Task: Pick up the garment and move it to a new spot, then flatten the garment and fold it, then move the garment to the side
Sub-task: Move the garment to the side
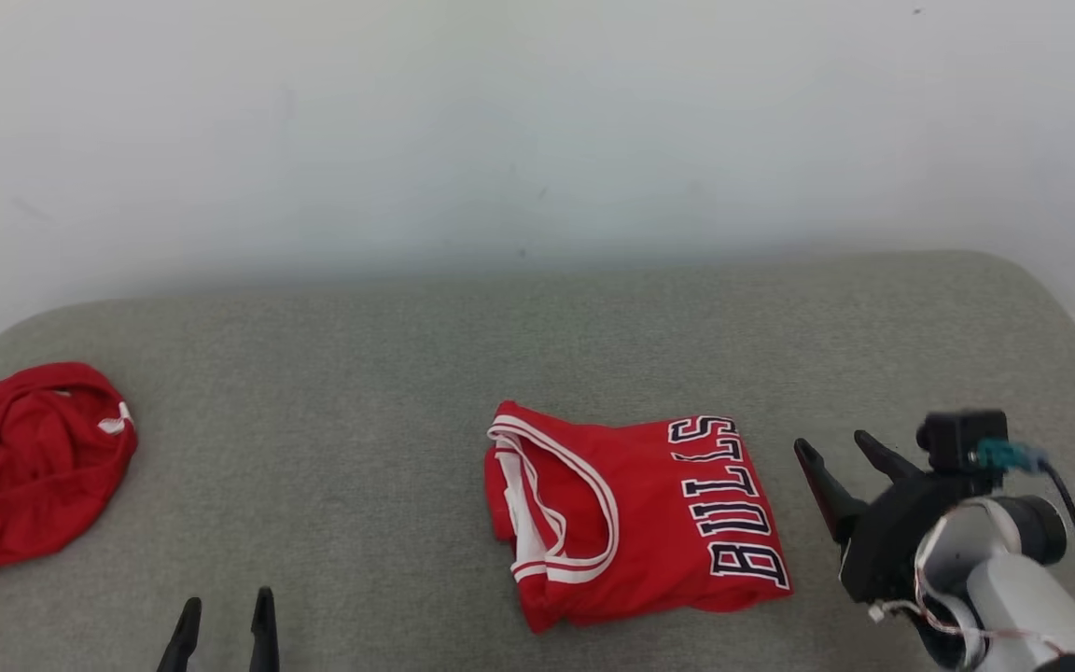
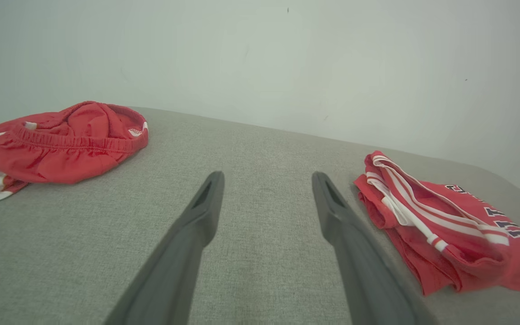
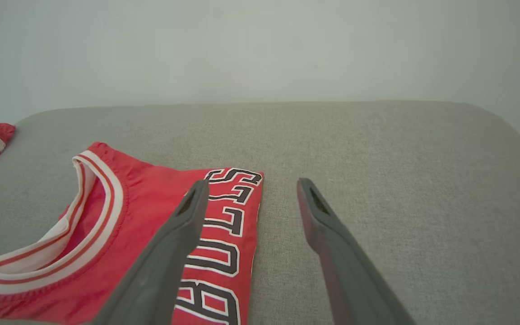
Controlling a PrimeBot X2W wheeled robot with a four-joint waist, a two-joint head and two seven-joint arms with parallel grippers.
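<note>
While jersey [image 1: 649, 523] lies folded, left wrist reveals waistband [image 2: 70, 143].

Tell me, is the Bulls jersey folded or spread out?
Folded. The jersey lies as a compact rectangle with stacked layers at its collar end.

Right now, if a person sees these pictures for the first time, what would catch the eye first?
The folded red jersey with BULLS lettering, lying right of centre on the grey padded surface, stands out most. A crumpled red garment sits at the surface's left edge. The right hand hangs open just beside the jersey's right edge, holding nothing.
</note>
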